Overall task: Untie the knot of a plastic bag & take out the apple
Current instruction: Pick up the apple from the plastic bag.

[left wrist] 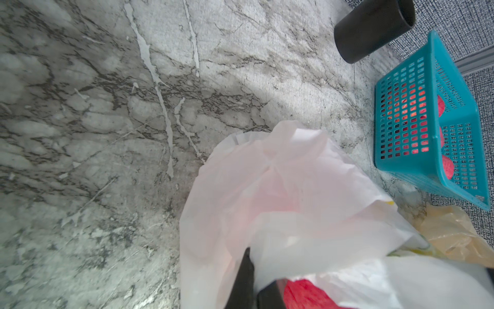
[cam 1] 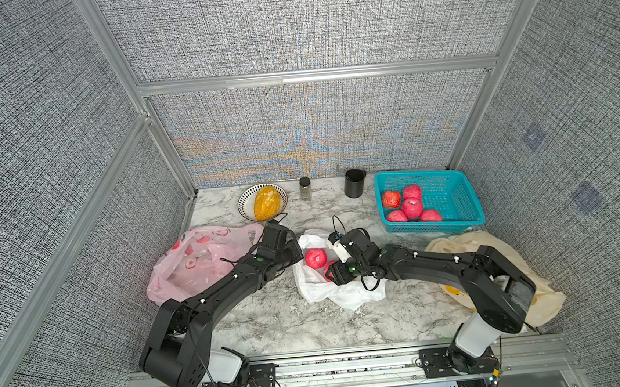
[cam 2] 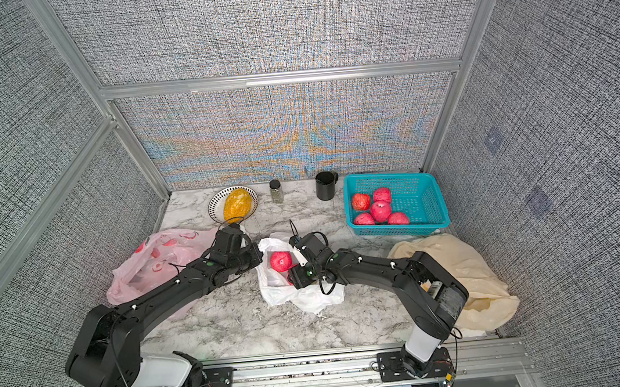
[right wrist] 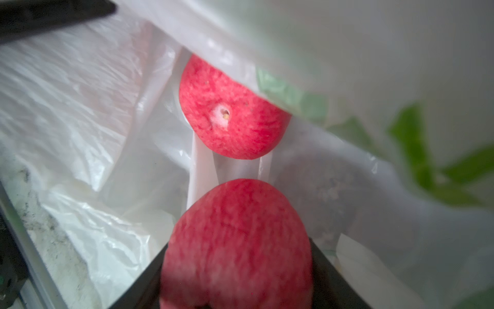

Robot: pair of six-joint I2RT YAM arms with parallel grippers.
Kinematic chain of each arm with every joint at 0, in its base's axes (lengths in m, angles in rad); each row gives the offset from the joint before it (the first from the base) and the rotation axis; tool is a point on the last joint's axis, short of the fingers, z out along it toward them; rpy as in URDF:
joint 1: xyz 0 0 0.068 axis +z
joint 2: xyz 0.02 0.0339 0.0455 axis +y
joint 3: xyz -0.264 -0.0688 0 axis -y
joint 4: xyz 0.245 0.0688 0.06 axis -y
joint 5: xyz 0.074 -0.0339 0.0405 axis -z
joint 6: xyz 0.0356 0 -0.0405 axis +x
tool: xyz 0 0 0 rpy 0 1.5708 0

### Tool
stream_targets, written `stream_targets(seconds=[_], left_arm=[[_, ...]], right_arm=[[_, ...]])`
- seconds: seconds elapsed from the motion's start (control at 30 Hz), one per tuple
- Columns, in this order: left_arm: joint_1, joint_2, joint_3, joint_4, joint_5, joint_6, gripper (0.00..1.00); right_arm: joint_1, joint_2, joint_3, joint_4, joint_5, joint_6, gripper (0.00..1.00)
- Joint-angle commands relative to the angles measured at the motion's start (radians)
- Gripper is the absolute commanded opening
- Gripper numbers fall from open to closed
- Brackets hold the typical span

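Looks past the untying stage: finds the white bag [cam 1: 348, 294] lying open-mouthed mid-worktop [cam 1: 312, 328], with no knot visible. Pinches the bag's rim in the closed left end effector [left wrist: 259, 278], holding the mouth up and apart. Reaches the right end effector [right wrist: 238, 248] inside the bag and clasps the near apple [right wrist: 235, 214] between both jaws, seemingly in contact on either side, though cannot vouch for how firm. Leaves a second apple [right wrist: 227, 115] deeper in, partly under a fold of film. Reads as the taking-out step, with the grasp made and the lift not yet begun. Calls next for a slow withdrawal back through the mouth, keeping the left pinch taut so loose film neither snags the jaws nor drags the bag along. Probably ends at the teal basket [cam 1: 474, 203], already stocked with other apples [cam 1: 411, 206], well apart toward the right-hand back corner.
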Motion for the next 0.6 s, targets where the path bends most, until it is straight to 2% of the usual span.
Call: stream_targets(seconds=[0.0, 0.23, 0.33, 0.43, 0.57], left_arm=[[0.001, 0.002, -0.001, -0.008, -0.003, 0.004, 0.08], [0.001, -0.002, 0.001, -0.016, -0.009, 0.011, 0.08], [0.001, -0.003, 0.005, -0.021, -0.01, 0.017, 0.08], [0.001, -0.002, 0.01, -0.024, -0.01, 0.025, 0.08], [0.001, -0.002, 0.017, -0.028, -0.008, 0.035, 0.08]], right_arm=[[0.001, -0.048, -0.013, 0.046, -0.018, 0.0, 0.61], [0.002, -0.161, -0.033, 0.087, -0.043, -0.001, 0.61], [-0.012, -0.221, -0.011, 0.047, -0.028, -0.002, 0.61], [-0.08, -0.289, 0.008, 0.0, -0.009, -0.007, 0.61], [-0.274, -0.344, 0.022, -0.022, 0.024, -0.03, 0.62]])
